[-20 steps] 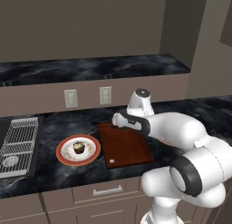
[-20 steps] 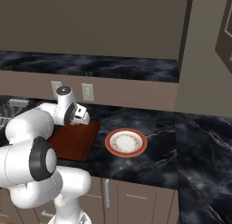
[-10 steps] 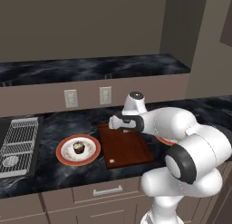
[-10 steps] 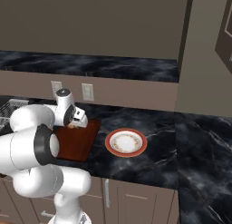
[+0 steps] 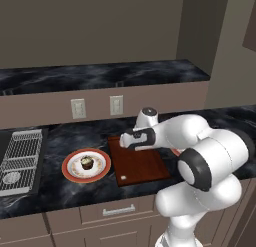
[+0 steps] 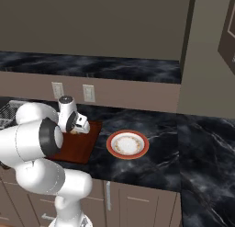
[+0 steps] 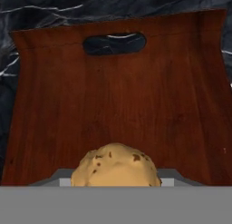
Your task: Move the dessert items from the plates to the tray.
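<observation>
Gripper (image 6: 81, 128): closed around the pastry ball (image 7: 116, 167), above the tray (image 5: 140, 161).
Pastry ball: tan-golden, dark-flecked, over the board's wood.
Cupcake (image 5: 87, 163): sits on the left plate (image 5: 86, 165), beside the tray.
Right plate (image 6: 127, 144): bare on the counter (image 6: 183, 152).

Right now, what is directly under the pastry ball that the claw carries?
Under the pastry ball lies the bare wood of the tray, handle slot at its far end. The ball sits between the claw's tips and covers the strip of board just beneath it.
</observation>
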You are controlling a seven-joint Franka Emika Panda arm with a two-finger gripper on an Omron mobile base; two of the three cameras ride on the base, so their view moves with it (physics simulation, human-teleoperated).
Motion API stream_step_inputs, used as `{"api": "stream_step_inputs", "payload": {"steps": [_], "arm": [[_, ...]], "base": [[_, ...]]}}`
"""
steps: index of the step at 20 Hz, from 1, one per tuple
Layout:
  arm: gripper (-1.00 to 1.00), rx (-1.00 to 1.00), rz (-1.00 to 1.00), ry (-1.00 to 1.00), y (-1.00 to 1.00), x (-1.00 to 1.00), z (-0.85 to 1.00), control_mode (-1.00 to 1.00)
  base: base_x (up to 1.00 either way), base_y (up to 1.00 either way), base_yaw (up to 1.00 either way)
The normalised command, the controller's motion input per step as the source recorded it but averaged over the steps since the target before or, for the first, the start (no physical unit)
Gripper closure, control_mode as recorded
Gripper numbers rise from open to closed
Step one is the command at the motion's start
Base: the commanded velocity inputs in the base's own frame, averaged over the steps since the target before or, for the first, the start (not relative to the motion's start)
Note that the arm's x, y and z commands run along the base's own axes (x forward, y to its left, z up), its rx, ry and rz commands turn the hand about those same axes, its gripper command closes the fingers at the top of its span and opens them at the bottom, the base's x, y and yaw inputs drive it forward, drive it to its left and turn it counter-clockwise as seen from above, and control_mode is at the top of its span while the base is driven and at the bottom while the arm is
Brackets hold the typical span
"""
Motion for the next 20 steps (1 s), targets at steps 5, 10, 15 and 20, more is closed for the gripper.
{"api": "stream_step_inputs", "payload": {"steps": [5,10,15,20], "arm": [[1.00,0.00,0.00,0.00,0.02,0.01,-0.21,-1.00],[1.00,0.00,0.00,0.00,0.03,0.01,-0.12,-1.00],[1.00,-0.01,0.00,0.00,0.06,0.01,-0.22,-1.00],[-1.00,0.00,-0.01,0.01,0.00,0.00,0.00,-1.00]], "base": [[0.00,0.00,0.00],[0.00,0.00,0.00],[0.00,0.00,0.00],[0.00,0.00,0.00]]}}
